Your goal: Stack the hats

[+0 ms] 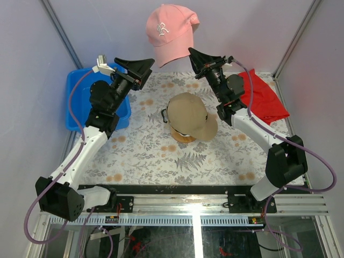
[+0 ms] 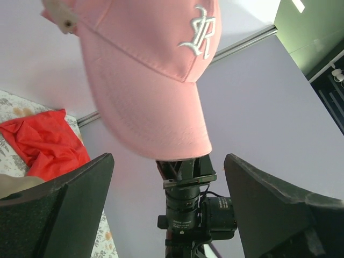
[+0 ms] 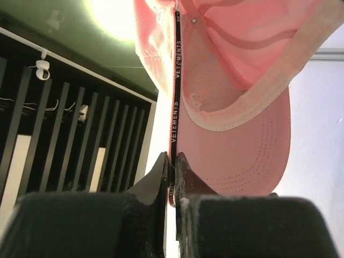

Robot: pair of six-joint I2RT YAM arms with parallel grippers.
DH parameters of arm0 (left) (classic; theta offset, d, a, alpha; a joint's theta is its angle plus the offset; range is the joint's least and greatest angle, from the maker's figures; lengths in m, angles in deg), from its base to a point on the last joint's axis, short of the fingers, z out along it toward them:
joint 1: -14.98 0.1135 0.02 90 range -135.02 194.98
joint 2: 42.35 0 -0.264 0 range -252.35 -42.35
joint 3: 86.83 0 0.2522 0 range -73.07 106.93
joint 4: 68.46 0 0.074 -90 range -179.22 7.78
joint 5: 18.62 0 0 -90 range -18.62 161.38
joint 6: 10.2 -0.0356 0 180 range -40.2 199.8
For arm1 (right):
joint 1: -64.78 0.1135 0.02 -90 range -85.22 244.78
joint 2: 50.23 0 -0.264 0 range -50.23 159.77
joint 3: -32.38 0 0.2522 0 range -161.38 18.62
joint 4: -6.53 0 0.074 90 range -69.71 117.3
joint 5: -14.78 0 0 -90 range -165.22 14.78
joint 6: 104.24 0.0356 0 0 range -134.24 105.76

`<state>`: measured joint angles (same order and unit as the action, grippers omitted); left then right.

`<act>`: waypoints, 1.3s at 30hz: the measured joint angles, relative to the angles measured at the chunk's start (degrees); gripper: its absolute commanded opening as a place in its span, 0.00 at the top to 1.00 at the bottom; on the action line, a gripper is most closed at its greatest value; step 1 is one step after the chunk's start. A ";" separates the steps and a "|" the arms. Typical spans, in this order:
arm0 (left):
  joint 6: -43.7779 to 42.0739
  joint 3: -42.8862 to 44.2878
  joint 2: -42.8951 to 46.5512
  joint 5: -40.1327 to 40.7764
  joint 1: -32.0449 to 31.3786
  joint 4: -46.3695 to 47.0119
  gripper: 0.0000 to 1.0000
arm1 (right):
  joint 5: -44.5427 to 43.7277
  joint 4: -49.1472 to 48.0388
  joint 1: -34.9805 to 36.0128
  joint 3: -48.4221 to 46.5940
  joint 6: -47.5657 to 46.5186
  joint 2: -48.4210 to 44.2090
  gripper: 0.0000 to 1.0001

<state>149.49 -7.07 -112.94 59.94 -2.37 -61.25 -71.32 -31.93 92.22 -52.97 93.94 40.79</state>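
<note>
1. Table (image 1: 156, 161), floral-patterned cover; both arms reach over it from the near edge
2. Blue bin (image 1: 75, 102), at the far left edge of the table, beside the left arm
3. Red cloth (image 1: 266, 99), crumpled, far right corner
4. Pink hat (image 1: 171, 32), white embroidered mark, raised in the air above the far edge of the table, brim lowest
5. Tan hat (image 1: 188, 114), mid-table, seated on a wooden stand (image 1: 180, 137), brim toward the right
6. Right gripper (image 3: 173, 161), fingers pinched tight on the pink hat's rear edge and black lettered strap
7. Left gripper (image 1: 142, 69), fingers spread wide, holding nothing, just below the pink hat's brim
</note>
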 measured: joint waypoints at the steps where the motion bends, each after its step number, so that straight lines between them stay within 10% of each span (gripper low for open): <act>1: 0.09 -1.18 0.68 0.35 0.00 0.46 0.13 | -0.11 -0.22 -0.09 0.00 0.50 0.00 1.00; 31: 23.87 -5.40 -14.36 3.78 -1.46 31.43 0.13 | -0.33 -2.54 -0.13 2.93 6.03 -0.48 1.00; 39: 27.12 -1.81 -19.19 3.93 -2.40 34.21 0.99 | -0.87 -3.58 -0.15 6.78 7.45 -1.27 1.00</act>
<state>176.61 -8.89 -132.13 63.87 -4.77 -27.04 -72.19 -35.52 92.07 -46.20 101.39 39.52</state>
